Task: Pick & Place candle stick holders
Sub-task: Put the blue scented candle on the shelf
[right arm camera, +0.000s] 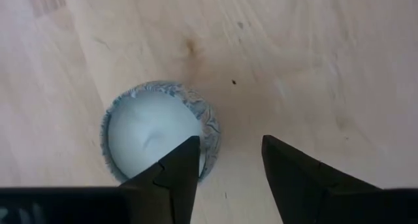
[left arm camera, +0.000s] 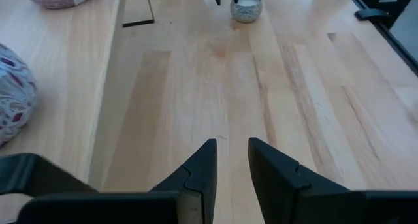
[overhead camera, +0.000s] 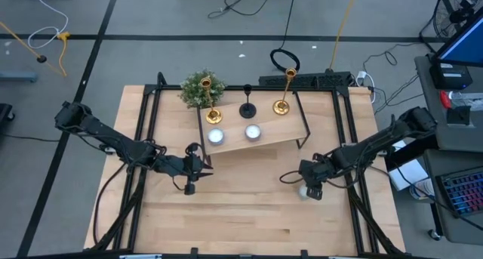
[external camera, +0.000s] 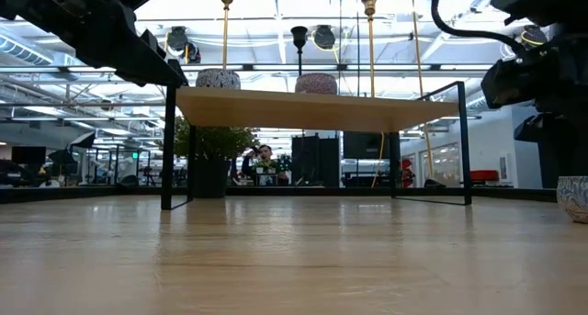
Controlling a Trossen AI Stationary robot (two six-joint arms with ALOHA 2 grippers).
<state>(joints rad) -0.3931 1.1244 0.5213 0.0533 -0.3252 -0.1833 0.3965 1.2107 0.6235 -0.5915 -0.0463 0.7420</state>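
Three candle stick holders stand on a raised wooden shelf [overhead camera: 264,142] at the back of the table [overhead camera: 249,221]: one gold holder [overhead camera: 213,112] near the plant [overhead camera: 202,87], a black holder [overhead camera: 247,106] mid-shelf, and a second gold holder [overhead camera: 283,100] toward the right end. All are upright and apart from each other, and neither arm is near them. Two round votive candles [overhead camera: 234,134] sit on the shelf's front part.

Left gripper [overhead camera: 198,167] hovers well above bare table just in front of the shelf's left leg; jaws slightly apart, nothing between them (left wrist view). Prob parked clear of the shelf so it doesn't knock the frame.

Right gripper [right arm camera: 225,178] sits over the table's right side, w/ jaws apart and empty, right above a small patterned candle cup [right arm camera: 160,129]. One finger overlaps the cup rim in that view; can't tell if it touches. Cup is offset to one side, not centred between the jaws.

Judgement: no holder grasped yet. The right arm's attention seems to be on the cup, not on a candlestick.
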